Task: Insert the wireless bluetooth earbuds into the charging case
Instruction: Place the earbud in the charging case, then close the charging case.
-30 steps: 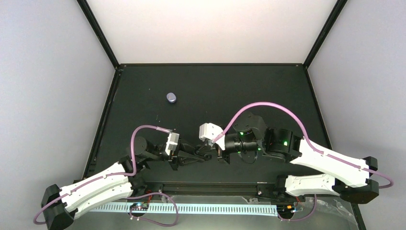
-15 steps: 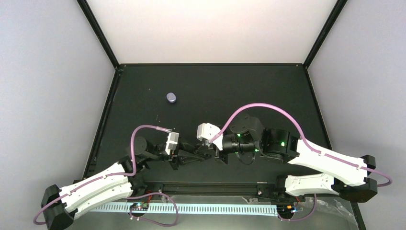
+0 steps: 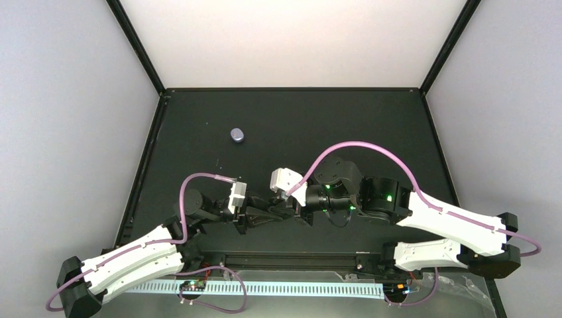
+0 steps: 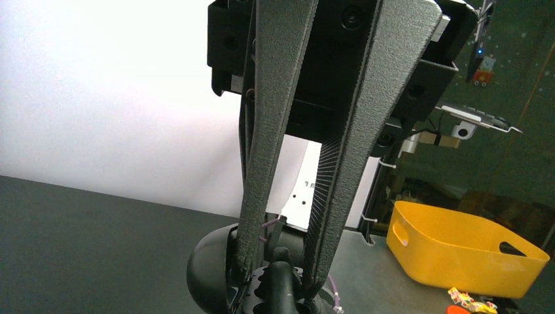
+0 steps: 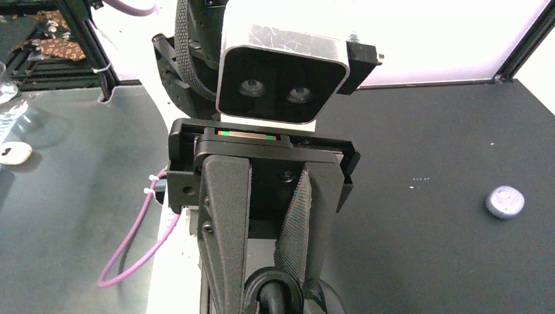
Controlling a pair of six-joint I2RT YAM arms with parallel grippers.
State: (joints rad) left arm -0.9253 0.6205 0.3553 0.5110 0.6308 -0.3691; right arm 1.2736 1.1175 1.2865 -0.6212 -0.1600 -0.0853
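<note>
A black table (image 3: 371,126) sat inside a white-walled booth with a black frame. At its near middle the left gripper (image 3: 281,214) and the right gripper (image 3: 299,209) met tip to tip, low over the surface. The left one's jaws were still a little apart. The right one's stood narrow, but its tips were buried among the other's fingers, so I could not tell whether they gripped anything.

No wireless bluetooth earbuds could be made out anywhere. They are tiny and black, and one might well have sat in that pinch against black fingers. That would explain the nose-to-nose pose as a pass from one claw to the other, but it is only a guess.

Outward from the tips, the left arm (image 3: 132,262) and the right arm (image 3: 457,222) lay low and folded, elbows out to either side, a purple cable (image 3: 361,144) looping over the right one. The charging case (image 3: 237,135) lay well apart, further back and to the left. It seemed closed, since only its rounded lavender shell showed. By my reading, nothing had gone in yet.
</note>
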